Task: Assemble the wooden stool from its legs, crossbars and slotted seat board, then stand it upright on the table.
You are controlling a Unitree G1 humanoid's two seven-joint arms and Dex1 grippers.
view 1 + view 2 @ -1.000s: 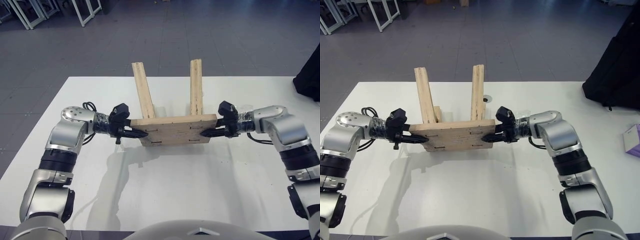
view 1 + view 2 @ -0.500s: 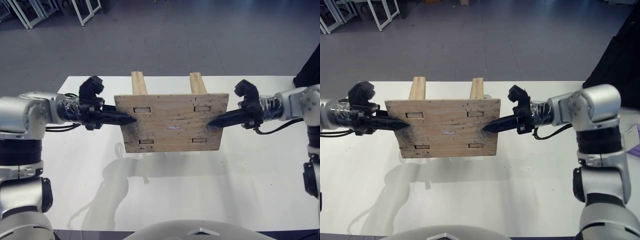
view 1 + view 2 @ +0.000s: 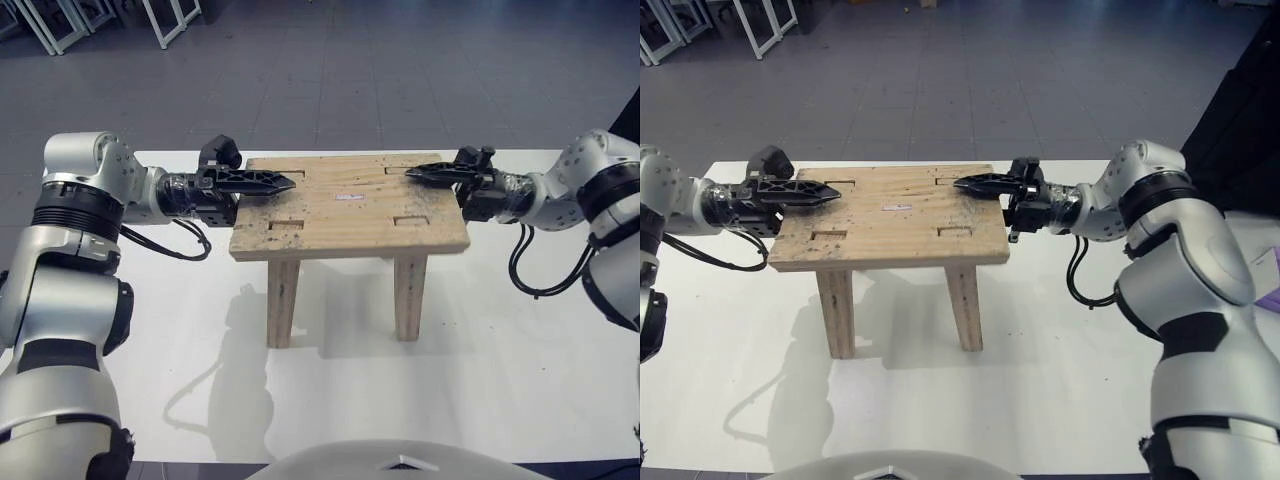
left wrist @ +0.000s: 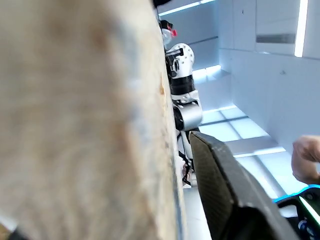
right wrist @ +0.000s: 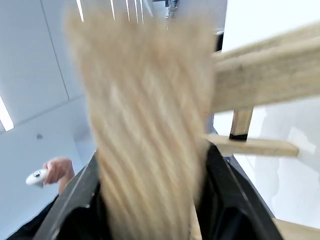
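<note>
Since half a second ago, both arms have turned the stool (image 3: pixel 345 243) over. Then it hung in the air with the top of its seat facing the camera and its legs pointing away. Now the seat is level on top and the legs point down.

The stool is held over the white desk (image 3: pixel 520 400) near its middle, a little toward the far edge. The stool is upright, and its two near legs, left (image 3: pixel 282 303) and right (image 3: pixel 408 298), point down toward the desk surface. Whether their feet bear on it or sit just above it cannot be told. The seat board (image 3: pixel 345 205) shows its rectangular slots, two toward each end.

The left gripper (image 3: pixel 278 185) comes in level from the left and is clamped on the board's left end, with its upper finger lying along the top face. In the left wrist view one dark finger (image 4: pixel 230 190) lies close beside the wood. The right gripper (image 3: pixel 422 175) is clamped on the board's right end in the same way. The right wrist view shows the board's edge held between two dark fingers (image 5: pixel 75 200).
</note>
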